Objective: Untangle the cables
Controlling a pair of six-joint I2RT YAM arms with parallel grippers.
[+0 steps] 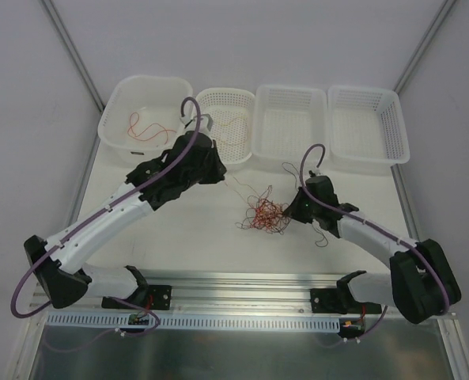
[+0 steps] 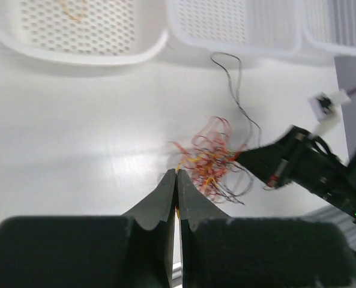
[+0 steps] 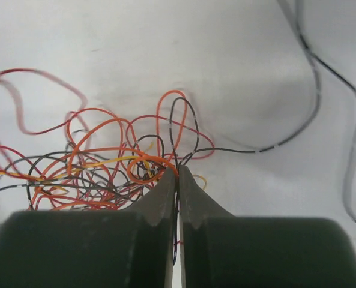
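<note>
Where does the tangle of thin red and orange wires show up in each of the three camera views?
Top external: the wire tangle lies mid-frame on the table.
Left wrist: centre-right, just beyond the shut left claw.
Right wrist: lower left, spreading from the shut right claw.
Shared landmark: the right claw, shut at the tangle's edge in all three views.

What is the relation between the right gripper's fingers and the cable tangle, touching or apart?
Touching. The right wrist view shows the shut fingers pinching strands at the cable tangle's edge.
</note>
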